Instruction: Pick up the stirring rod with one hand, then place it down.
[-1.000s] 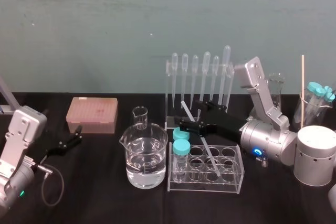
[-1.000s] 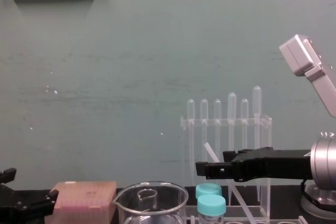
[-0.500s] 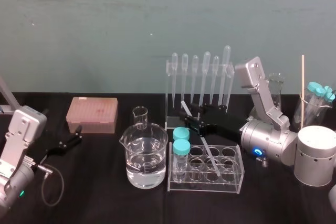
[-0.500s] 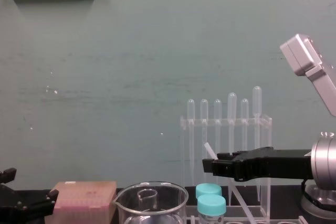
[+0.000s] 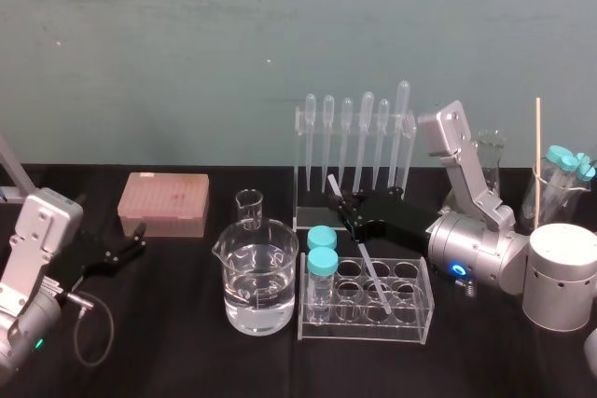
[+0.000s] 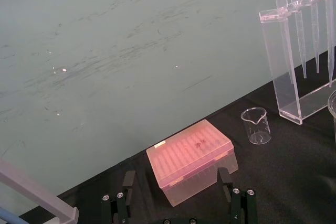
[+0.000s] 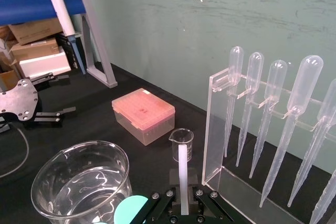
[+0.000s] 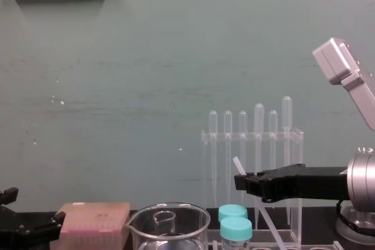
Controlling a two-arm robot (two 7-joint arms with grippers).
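The stirring rod [image 5: 363, 255] is a thin translucent-white stick leaning up out of the clear test tube rack [image 5: 410, 319] toward the pipette stand. My right gripper [image 5: 347, 204] reaches in from the right at the rod's upper part. In the right wrist view its fingers are shut on the rod [image 7: 182, 171], whose top sticks out past them. From the chest, the rod's tip [image 8: 238, 165] pokes up just above the right gripper [image 8: 241, 182]. My left gripper [image 5: 131, 247] rests open at the far left, near the pink box [image 6: 191, 158].
A large beaker of water [image 5: 256, 281] and a small beaker [image 5: 249, 207] stand left of the rack. Two teal-capped tubes [image 5: 322, 263] sit in the rack's left end. The pipette stand [image 5: 354, 151] is right behind the gripper. More capped tubes [image 5: 564, 170] stand at far right.
My right gripper's fingers have closed from wide open onto the rod's upper part, and its tip has drawn back slightly to the right. The left arm has stayed still.
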